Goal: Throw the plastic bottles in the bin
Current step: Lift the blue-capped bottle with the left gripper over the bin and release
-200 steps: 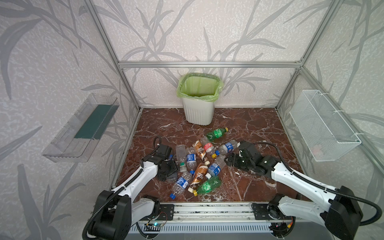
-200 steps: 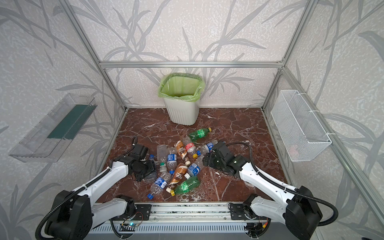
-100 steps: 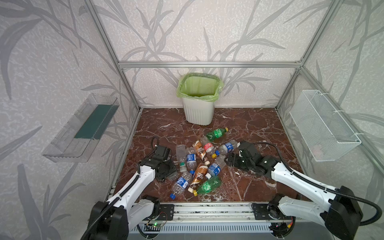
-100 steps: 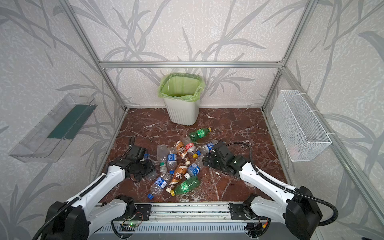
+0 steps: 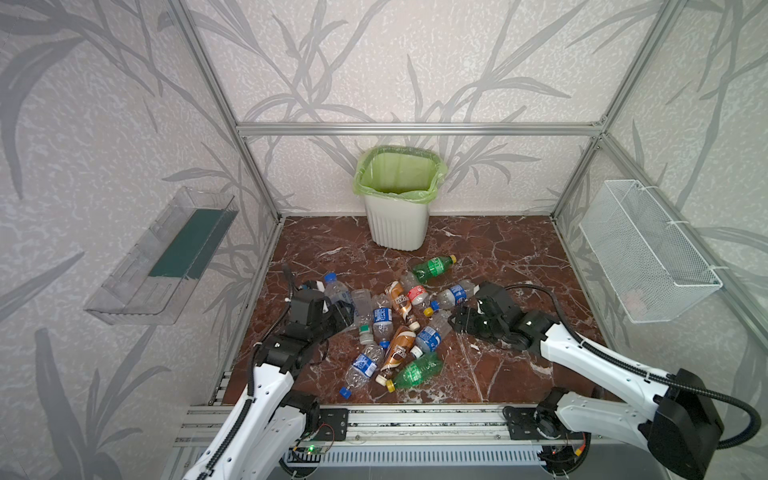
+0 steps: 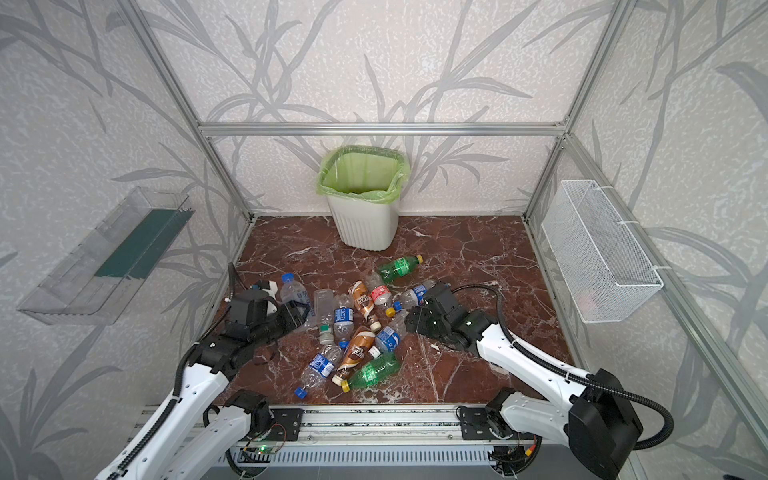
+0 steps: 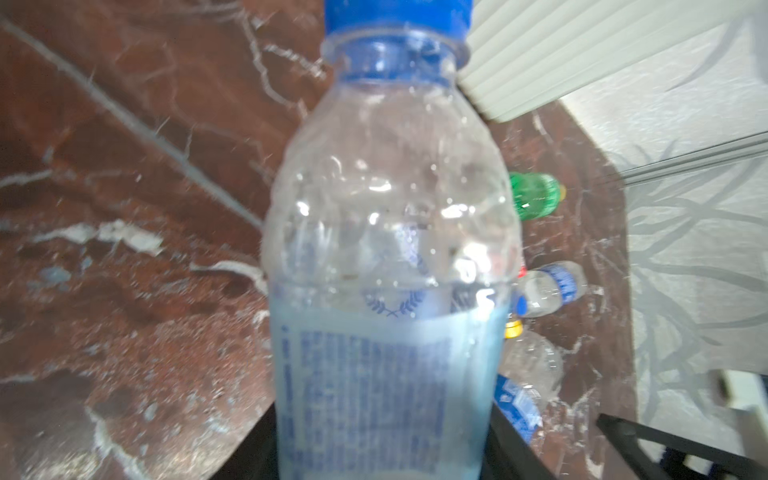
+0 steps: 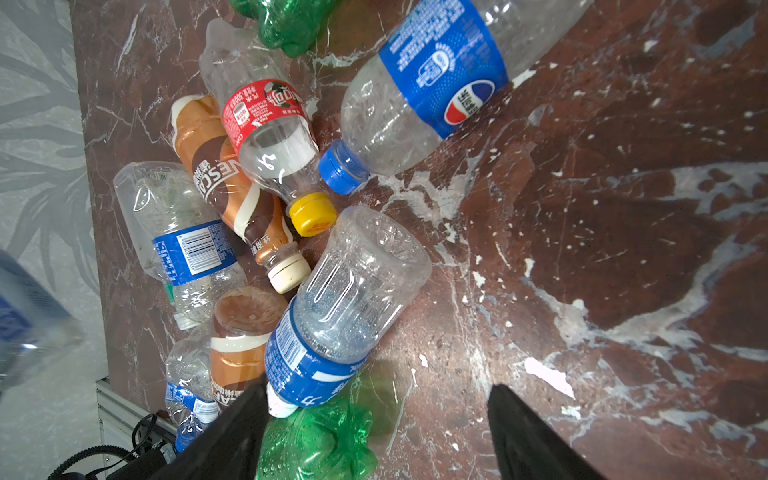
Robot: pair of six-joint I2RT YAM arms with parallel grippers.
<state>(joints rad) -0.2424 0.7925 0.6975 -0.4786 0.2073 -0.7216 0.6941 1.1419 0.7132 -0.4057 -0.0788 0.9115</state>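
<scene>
Zero bottles visible in the white ribbed plastic bin point(image 5: 397, 226) with green liner point(image 5: 399, 174). Left gripper point(image 5: 337, 308) clamped on clear blue-capped plastic bottle point(image 7: 386, 249), well short of bin. Right gripper point(image 8: 378, 390) spread, empty, over heap of plastic bottles point(image 5: 399, 332) on marble floor point(image 5: 498, 374). Nearly all left.

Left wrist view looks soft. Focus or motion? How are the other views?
Left wrist view: the clear blue-capped bottle fills the frame at close range, its label print is smeared, and the marble floor behind is soft too; the cause is not certain. Right wrist view: crisp, the red-labelled bottle has readable print, with a blur only at one edge. Both top views: sharp, evenly lit, bin clear.
</scene>
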